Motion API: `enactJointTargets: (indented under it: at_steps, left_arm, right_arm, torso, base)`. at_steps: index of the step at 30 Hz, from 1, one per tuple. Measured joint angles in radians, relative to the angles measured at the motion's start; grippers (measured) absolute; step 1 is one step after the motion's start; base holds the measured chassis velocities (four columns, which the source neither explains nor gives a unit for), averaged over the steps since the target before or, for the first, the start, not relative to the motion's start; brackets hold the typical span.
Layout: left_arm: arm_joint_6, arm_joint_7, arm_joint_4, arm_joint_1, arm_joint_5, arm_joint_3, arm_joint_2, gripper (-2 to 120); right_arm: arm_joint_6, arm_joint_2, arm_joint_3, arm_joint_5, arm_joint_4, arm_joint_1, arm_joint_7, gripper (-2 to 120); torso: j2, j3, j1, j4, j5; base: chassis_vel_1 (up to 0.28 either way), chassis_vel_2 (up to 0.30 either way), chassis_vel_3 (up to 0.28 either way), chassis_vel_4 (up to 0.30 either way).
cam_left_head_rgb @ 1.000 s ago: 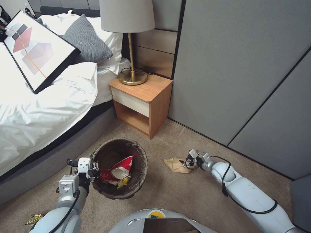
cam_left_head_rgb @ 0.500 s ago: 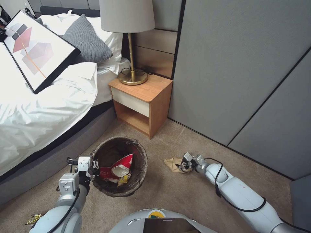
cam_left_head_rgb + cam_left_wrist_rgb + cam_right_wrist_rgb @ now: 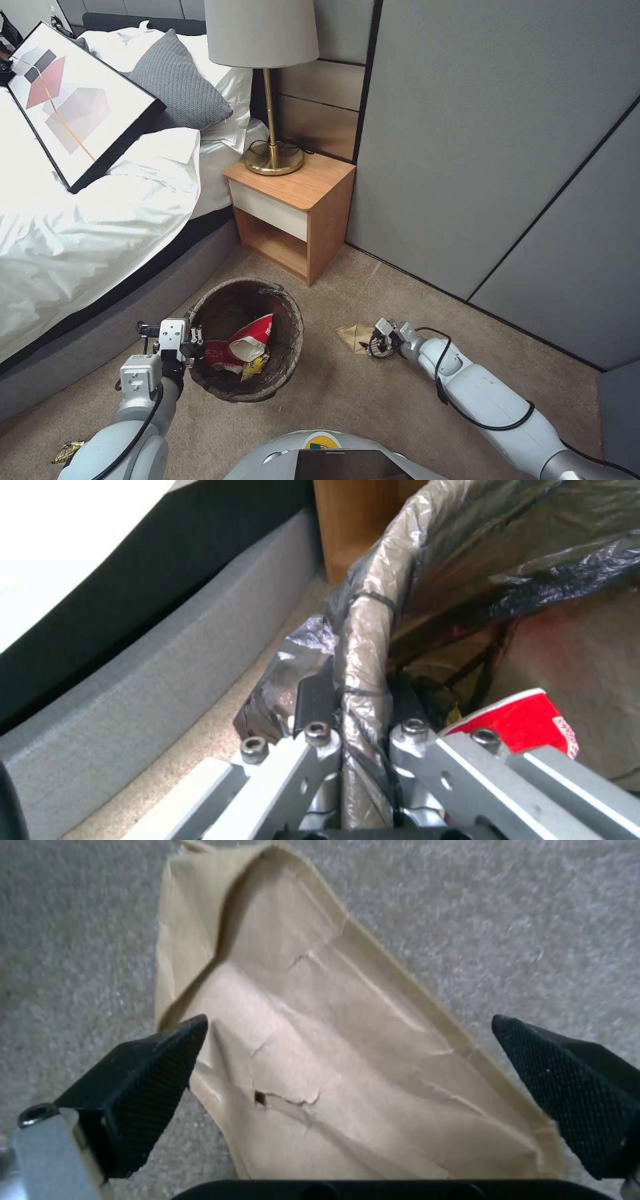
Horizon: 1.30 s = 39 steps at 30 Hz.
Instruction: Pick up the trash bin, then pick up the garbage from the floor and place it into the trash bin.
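The trash bin hangs above the carpet beside the bed, light enough to hang from its lined rim, where the left gripper has its fingers pinched. To its right lies the tan paper bag, flat, thin and tearable; the right gripper, fingers wide, straddles its near end, probably the best hold.

Trash bin is held above the carpet before the nightstand, bed to its left. Paper bag lies right of the bin.
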Motion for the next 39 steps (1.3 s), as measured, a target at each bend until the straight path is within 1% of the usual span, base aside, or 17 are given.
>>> enactJointTargets:
  at_steps: [8,18,20,22,24,25,28,29,30,31,32,33,36,37,39]
  left_arm:
    - [0.002,-0.001,0.000,-0.008,-0.010,-0.008,0.007,2]
    - [0.003,-0.002,0.000,-0.013,-0.016,-0.011,0.011,2]
    - [0.003,-0.002,0.000,-0.013,-0.016,-0.010,0.011,2]
    - [0.003,-0.002,0.000,-0.013,-0.016,-0.010,0.011,2]
    - [0.003,-0.002,0.000,-0.012,-0.014,-0.008,0.010,2]
    - [0.003,-0.002,0.000,-0.012,-0.014,-0.008,0.010,2]
    - [0.003,-0.002,0.000,-0.008,-0.012,-0.007,0.008,2]
    - [0.003,-0.002,0.000,-0.008,-0.012,-0.007,0.008,2]
    - [0.003,-0.002,0.000,-0.007,-0.012,-0.007,0.008,2]
    - [0.003,-0.002,0.000,-0.005,-0.011,-0.006,0.007,2]
    - [0.003,-0.002,0.000,-0.005,-0.010,-0.005,0.007,2]
    - [0.003,-0.002,0.000,-0.005,-0.010,-0.005,0.007,2]
    - [0.003,-0.002,0.000,-0.001,-0.007,-0.003,0.005,2]
    - [0.003,-0.002,0.000,-0.001,-0.007,-0.003,0.005,2]
    - [0.003,-0.001,0.000,0.001,-0.005,-0.001,0.004,2]
  right_arm:
    - [0.014,0.014,-0.012,-0.007,-0.039,0.014,-0.005,100]
    - [0.017,0.013,-0.005,-0.008,-0.033,0.005,-0.004,100]
    - [0.018,0.010,-0.001,-0.008,-0.026,0.000,-0.005,95]
    - [0.018,0.010,0.000,-0.008,-0.023,-0.001,-0.005,93]
    - [0.019,0.008,0.007,-0.008,-0.012,-0.007,-0.004,82]
    - [0.019,0.008,0.007,-0.008,-0.012,-0.007,-0.004,82]
    - [0.021,0.004,0.015,-0.009,0.005,-0.017,-0.001,67]
    - [0.021,0.004,0.015,-0.009,0.005,-0.017,-0.001,67]
    - [0.022,0.003,0.017,-0.009,0.008,-0.019,-0.001,64]
    - [0.027,0.002,0.020,-0.011,0.015,-0.024,0.000,56]
    - [0.030,0.002,0.023,-0.015,0.019,-0.028,0.000,53]
    - [0.030,0.002,0.023,-0.015,0.019,-0.028,0.000,53]
    - [0.036,-0.001,0.033,-0.022,0.032,-0.039,0.001,39]
    - [0.036,-0.001,0.033,-0.022,0.032,-0.039,0.001,39]
    - [0.039,-0.003,0.045,-0.023,0.047,-0.049,0.003,30]
  torso:
    - [0.000,0.000,0.000,0.0000,0.0000]
    - [0.000,0.000,0.000,0.0000,0.0001]
    - [0.000,0.000,0.000,-0.0001,0.0000]
    - [0.000,0.000,0.000,-0.0001,0.0000]
    - [0.000,0.000,0.000,-0.0001,0.0000]
    - [0.000,0.000,0.000,-0.0001,0.0000]
    - [0.000,0.000,0.000,-0.0001,0.0000]
    - [0.000,0.000,0.000,-0.0001,0.0000]
    - [0.000,0.000,0.000,0.0000,0.0000]
    - [0.000,0.000,0.000,-0.0001,0.0000]
    - [0.000,0.000,0.000,0.0000,0.0001]
    - [0.000,0.000,0.000,0.0000,0.0001]
    - [0.000,0.000,0.000,0.0000,0.0001]
    - [0.000,0.000,0.000,0.0000,0.0001]
    - [0.000,0.000,0.000,0.0000,0.0002]
  base:
    - [0.000,0.000,0.000,0.000]
    - [0.000,0.000,0.000,0.000]
    - [0.000,0.000,0.000,0.000]
    - [0.000,0.000,0.000,0.000]
    - [0.000,0.000,0.000,0.000]
    - [0.000,0.000,0.000,0.000]
    - [0.000,0.000,0.000,0.000]
    - [0.000,0.000,0.000,0.000]
    - [0.000,0.000,0.000,0.000]
    - [0.000,0.000,0.000,0.000]
    - [0.000,0.000,0.000,0.000]
    - [0.000,0.000,0.000,0.000]
    - [0.000,0.000,0.000,0.000]
    - [0.000,0.000,0.000,0.000]
    - [0.000,0.000,0.000,0.000]
